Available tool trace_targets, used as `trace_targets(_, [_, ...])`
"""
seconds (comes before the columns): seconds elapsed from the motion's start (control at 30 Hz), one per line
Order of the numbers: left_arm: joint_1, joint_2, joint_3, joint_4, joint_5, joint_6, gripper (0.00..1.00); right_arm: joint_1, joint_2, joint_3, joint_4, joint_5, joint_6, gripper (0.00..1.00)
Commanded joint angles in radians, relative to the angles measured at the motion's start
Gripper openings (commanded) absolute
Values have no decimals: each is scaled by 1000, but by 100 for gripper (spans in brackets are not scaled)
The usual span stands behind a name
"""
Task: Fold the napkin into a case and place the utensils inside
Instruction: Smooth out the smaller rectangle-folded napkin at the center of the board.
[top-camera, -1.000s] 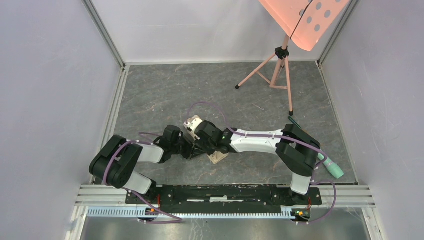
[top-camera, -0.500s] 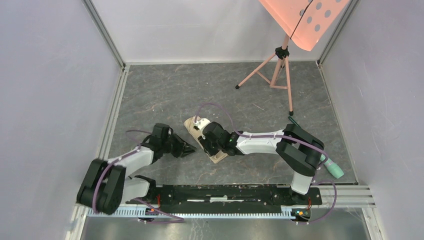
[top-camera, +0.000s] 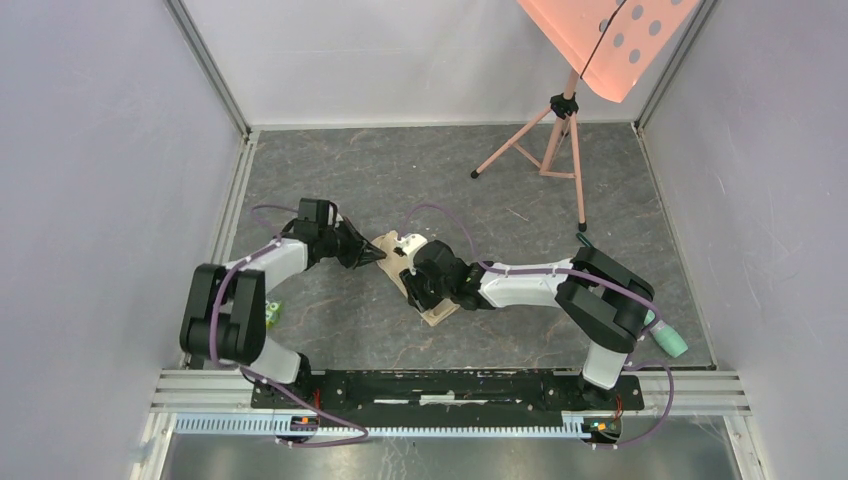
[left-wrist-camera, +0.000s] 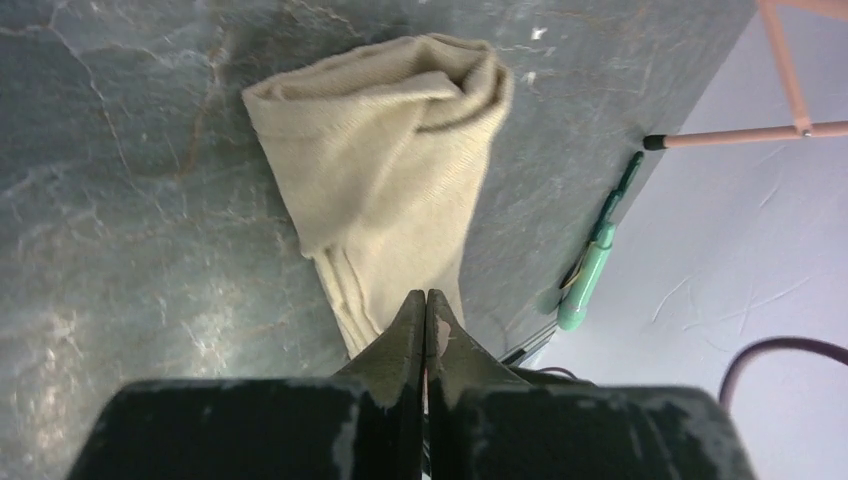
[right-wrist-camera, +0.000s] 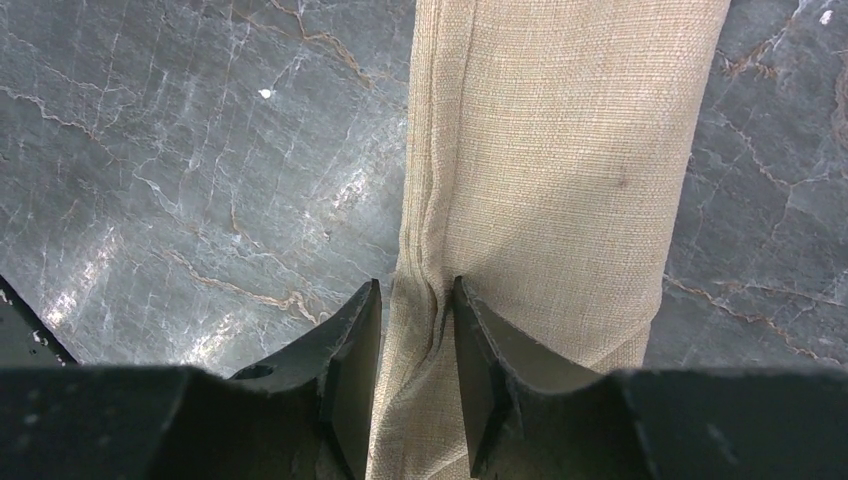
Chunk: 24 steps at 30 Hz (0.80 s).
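Note:
The napkin lies on the floor folded into a long narrow beige strip, a case shape, running from far left to near right. It fills the right wrist view and shows crumpled at its far end in the left wrist view. My right gripper is down on the strip's middle, its jaws open around a raised fold at the cloth's left edge. My left gripper is shut and empty, its tip at the strip's far end. No gold utensils are in view.
A mint-green cylinder lies at the right wall and also shows in the left wrist view. A small green frog toy sits by the left arm. A pink tripod stands at the back right.
My left arm pulled away from beside the right gripper, swung out left, then reached up to the napkin's far end. The right gripper shifted slightly along the strip.

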<state>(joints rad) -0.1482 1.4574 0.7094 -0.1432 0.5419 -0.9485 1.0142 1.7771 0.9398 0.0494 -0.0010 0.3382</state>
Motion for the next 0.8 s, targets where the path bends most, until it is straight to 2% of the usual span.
trace_targets(0.0, [-9,123,65,50,37,87,2,-11,-14,3,2,3,8,40])
trace_targets(0.1, [-10,204,89,38,-19,119,2,-10,-25,19,-1,-30,14,41])
trace_targets(0.23, [-5,253,114,-81,-156,198,2,-18,-45,73,-37,-60,5,43])
trace_targets(0.37, [3,250,83,-78,-190,200,2,-49,-66,103,-23,-120,13,49])
trace_targets(0.5, [3,262,88,-90,-198,204,2,-84,-11,128,16,-192,41,50])
trace_targets(0.57, [4,256,85,-93,-209,202,2,-92,15,123,46,-199,50,44])
trace_targets(0.67, [13,256,85,-96,-216,196,2,-94,48,102,48,-205,50,28])
trace_targets(0.77, [22,267,86,-96,-212,191,2,-82,26,-6,102,-210,69,19])
